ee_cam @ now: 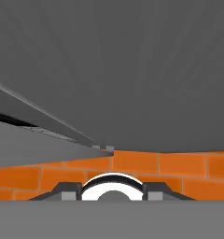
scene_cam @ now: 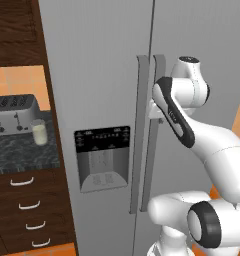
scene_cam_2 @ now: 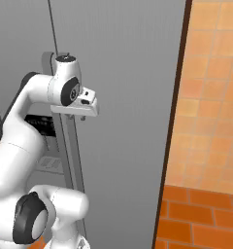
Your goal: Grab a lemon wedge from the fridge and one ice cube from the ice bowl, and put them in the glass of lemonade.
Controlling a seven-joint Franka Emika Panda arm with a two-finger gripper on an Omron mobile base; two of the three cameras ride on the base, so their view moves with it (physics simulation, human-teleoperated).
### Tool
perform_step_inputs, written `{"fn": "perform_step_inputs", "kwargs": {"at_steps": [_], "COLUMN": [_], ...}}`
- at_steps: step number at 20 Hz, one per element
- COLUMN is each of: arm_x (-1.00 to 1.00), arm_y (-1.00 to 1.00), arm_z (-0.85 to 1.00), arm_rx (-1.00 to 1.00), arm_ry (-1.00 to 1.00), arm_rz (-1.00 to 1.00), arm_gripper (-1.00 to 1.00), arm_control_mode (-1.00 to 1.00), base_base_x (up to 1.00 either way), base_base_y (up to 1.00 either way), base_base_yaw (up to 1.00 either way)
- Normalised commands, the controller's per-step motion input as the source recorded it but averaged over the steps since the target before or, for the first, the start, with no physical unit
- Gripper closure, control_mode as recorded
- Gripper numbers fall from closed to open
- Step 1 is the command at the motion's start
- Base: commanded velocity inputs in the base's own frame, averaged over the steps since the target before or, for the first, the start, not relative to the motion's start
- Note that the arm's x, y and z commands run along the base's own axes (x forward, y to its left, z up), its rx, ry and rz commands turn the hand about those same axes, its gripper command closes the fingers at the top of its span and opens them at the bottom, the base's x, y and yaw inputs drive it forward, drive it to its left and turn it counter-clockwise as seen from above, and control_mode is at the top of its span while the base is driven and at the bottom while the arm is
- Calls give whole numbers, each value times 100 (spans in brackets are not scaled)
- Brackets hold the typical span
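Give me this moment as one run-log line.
stage: opening fridge | doors: closed | gripper: at right door's bar handle, grip state unclear | glass of lemonade: on counter beside toaster | lemon wedge: not yet fetched

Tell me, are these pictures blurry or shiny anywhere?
Left base view: the fridge looks flat grey with no glare, and the toaster and the glass of lemonade are a bit soft. Right base view: even light, hardly any shadows. Hand view: the door looks streaky up close.
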Motion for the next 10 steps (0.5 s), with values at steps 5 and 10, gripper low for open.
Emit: {"fn": "perform_step_inputs", "kwargs": {"at_steps": [5, 10], "arm_x": [-55, -60], "arm_y": [0, 1], "arm_z": [-11, -52], "arm_rx": [7, 14], "arm_ry": [-2, 20], "arm_rz": [-5, -5], "arm_gripper": [-100, -100], "arm_control_mode": [-100, -100], "base_base_x": [0, 0], "base_base_y": [0, 0], "base_base_yaw": [0, 0]}}
